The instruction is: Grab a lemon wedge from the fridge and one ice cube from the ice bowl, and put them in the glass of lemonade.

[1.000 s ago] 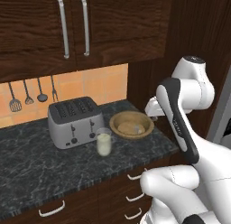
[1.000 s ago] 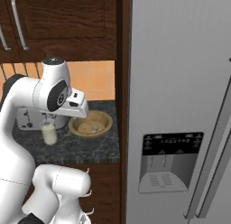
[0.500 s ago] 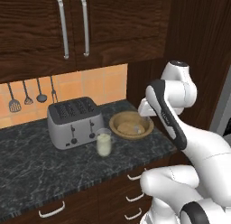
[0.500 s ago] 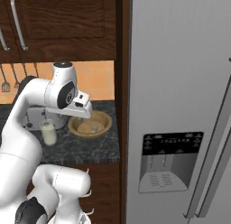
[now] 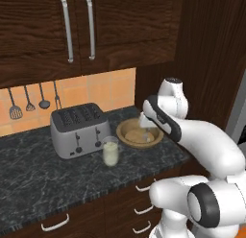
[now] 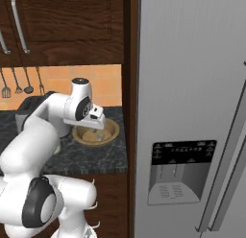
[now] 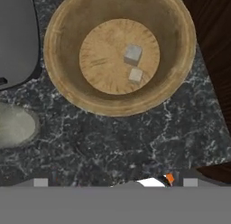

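Above the ice bowl [image 5: 139, 134], at the middle right of the left base view, the claw [image 5: 145, 121] is being held with its jaws spread fully apart and nothing gripped, so the ice-cube step is judged to be the one in hand. Two ice cubes [image 7: 133, 54] are lying near the centre of the bowl's floor in the upper half of the hand view, and the next move is being judged as a descent to close on just one of them. The glass of lemonade [image 5: 111, 152] is standing on the bench [image 5: 43, 184] left of the bowl, while the fridge [image 6: 192, 98] is seen shut at the right of the right base view.
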You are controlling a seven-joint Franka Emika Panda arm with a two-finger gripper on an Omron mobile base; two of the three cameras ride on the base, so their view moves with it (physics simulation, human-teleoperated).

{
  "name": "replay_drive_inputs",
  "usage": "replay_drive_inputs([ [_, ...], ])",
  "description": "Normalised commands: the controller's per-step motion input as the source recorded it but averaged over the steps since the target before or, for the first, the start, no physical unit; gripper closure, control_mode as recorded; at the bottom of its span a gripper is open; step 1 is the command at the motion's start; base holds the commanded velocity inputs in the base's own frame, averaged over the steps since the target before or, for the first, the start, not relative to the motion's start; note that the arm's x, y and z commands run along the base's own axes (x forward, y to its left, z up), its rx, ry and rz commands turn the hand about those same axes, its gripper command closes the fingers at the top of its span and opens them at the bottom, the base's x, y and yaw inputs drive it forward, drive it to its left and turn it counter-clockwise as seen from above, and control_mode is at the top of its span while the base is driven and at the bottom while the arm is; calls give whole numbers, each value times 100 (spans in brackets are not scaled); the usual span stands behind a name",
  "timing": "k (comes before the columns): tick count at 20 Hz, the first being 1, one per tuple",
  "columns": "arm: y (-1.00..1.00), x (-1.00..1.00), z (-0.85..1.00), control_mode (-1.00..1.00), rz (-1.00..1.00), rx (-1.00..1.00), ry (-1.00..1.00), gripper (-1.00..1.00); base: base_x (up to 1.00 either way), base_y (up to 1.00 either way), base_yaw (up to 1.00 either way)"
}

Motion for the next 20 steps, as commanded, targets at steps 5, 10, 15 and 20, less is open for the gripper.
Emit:
replay_drive_inputs([
  [5, 0, 46, -46, -100, 1, -8, 0, -100, 0, 0, 0],
  [10, 0, 28, -9, -100, 0, -2, -1, -100, 0, 0, 0],
  [15, 0, 37, -1, -100, 0, 0, 1, -100, 0, 0, 0],
  [20, 0, 10, 0, -100, 0, 0, 3, -100, 0, 0, 0],
])
